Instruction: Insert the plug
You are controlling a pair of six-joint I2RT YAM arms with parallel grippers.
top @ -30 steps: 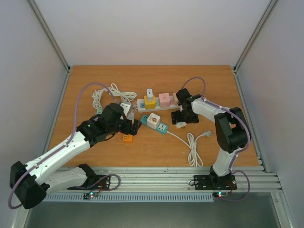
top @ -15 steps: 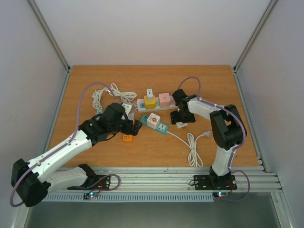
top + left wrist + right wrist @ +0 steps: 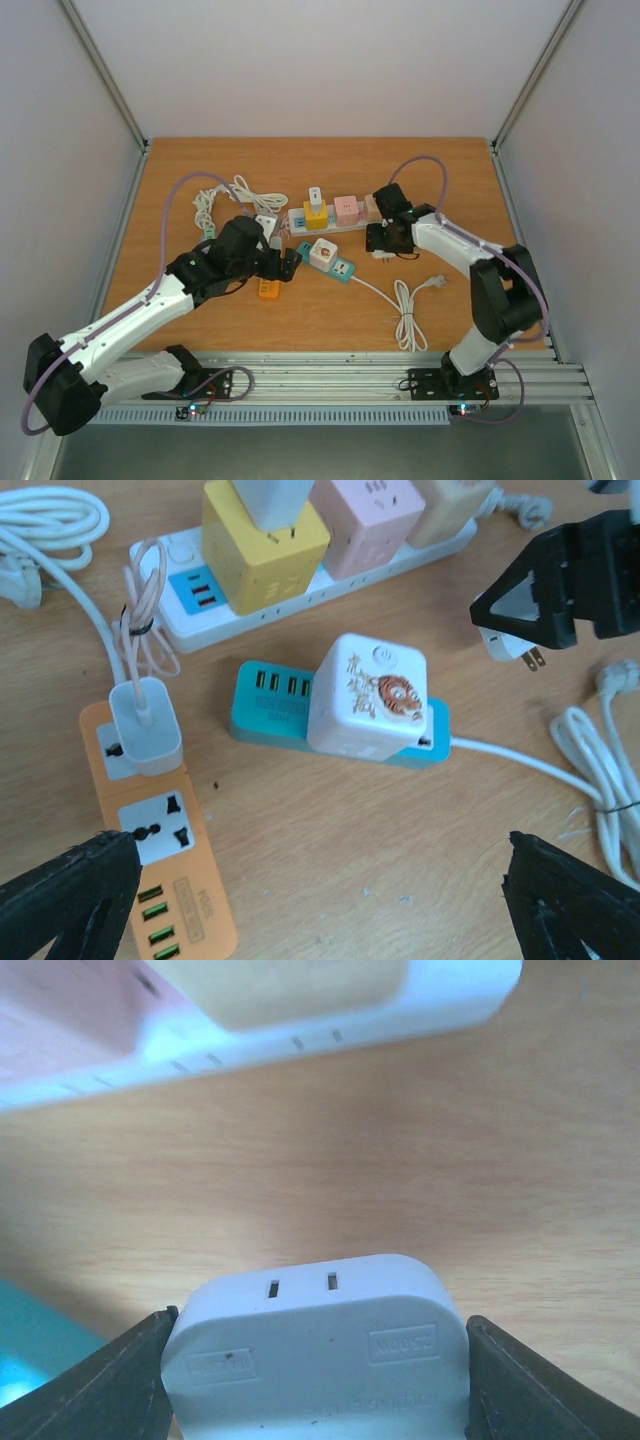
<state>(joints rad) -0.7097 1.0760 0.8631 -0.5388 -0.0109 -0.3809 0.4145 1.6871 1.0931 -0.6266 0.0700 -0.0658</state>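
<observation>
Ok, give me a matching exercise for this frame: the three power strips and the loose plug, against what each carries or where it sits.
1. orange strip
2. teal strip
3. white strip
4. plug

A. carries yellow cube and pink cube
B. held in right gripper
C. carries tiger cube
D. carries white charger

Pairs: 1-D, 2-C, 3-A, 4-B

Before me lies a wooden counter (image 3: 330, 165), evenly lit, closed in by plain white walls (image 3: 320, 60) with aluminium posts (image 3: 104, 70) at the corners.
</observation>
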